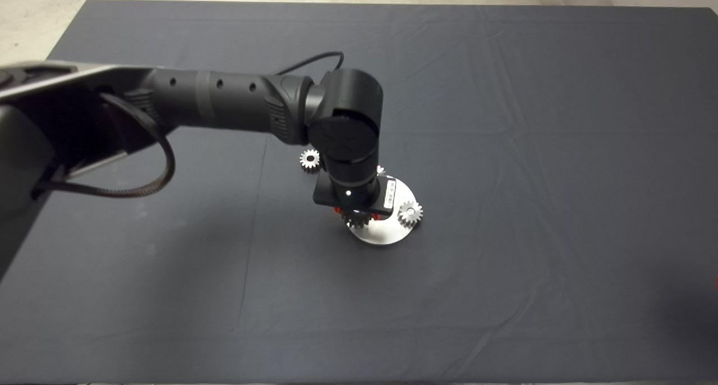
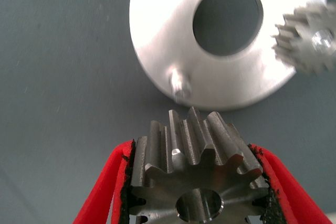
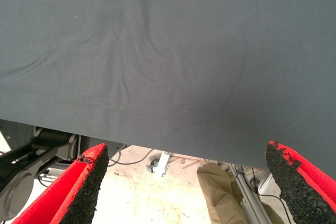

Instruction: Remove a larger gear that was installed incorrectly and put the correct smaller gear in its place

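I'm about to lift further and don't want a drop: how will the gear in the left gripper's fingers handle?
The larger gear looks like solid metal, so probably rigid and heavy for its size. The left gripper pinches it across pointed teeth with rough black pads, likely a firm hold. If released on edge above the silver disc, it could roll.

Left gripper (image 2: 194,182) cut off at the wrist picture's lower edge, only two red fingers (image 2: 102,187) showing; hidden under the wrist in the head view. Held larger gear (image 2: 195,174) cropped below its bore. Round metal plate (image 2: 173,51) clipped at the frame edge. Mounted small gear (image 2: 307,38) blurred and partly cut off. Another small gear (image 1: 381,170) barely visible behind the arm. Right gripper (image 3: 184,192): fingertips alone in view, spread wide.
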